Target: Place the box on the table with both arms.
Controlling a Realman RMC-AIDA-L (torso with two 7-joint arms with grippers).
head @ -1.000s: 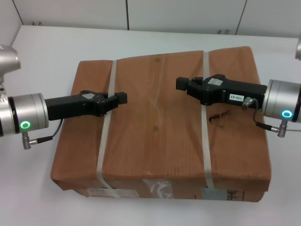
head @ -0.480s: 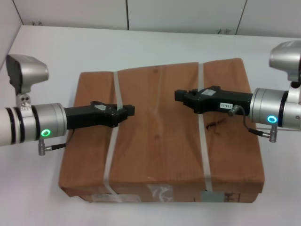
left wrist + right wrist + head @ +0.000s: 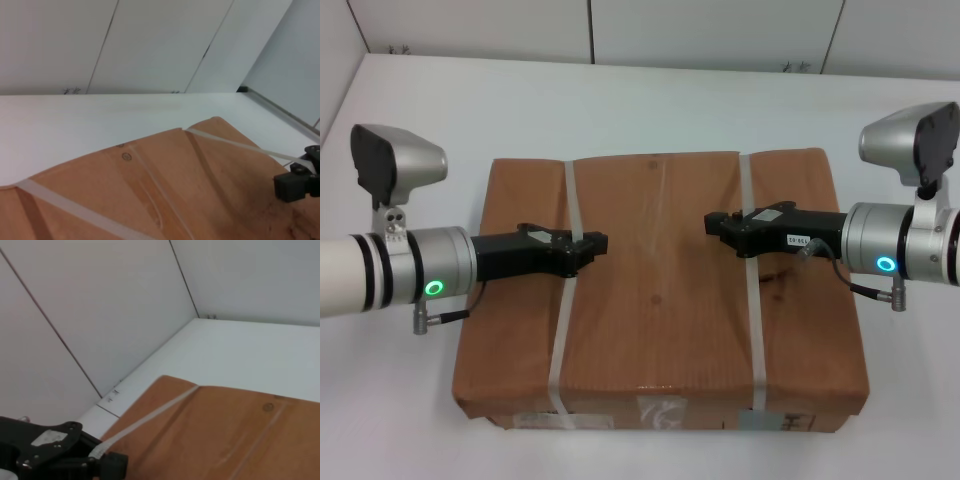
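The large brown cardboard box [image 3: 655, 300] lies flat in the middle of the white table [image 3: 650, 105]; whether it touches the table I cannot tell. Two white straps run across its top. My left gripper [image 3: 592, 245] lies on the box top, shut on the left strap [image 3: 563, 330]. My right gripper [image 3: 717, 223] reaches in from the other side, shut on the right strap [image 3: 752, 320]. The left wrist view shows the box top [image 3: 165, 190] and the right gripper far off [image 3: 295, 182]. The right wrist view shows the box [image 3: 225, 435] and the left gripper [image 3: 112, 465].
Labels and tape show on the box's front side [image 3: 660, 410]. White wall panels [image 3: 710, 30] stand behind the table's far edge. White tabletop surrounds the box on all sides.
The box has sunk away from the head camera, together with both grippers. Both arms have come further into view, and the grippers keep their hold on the straps.
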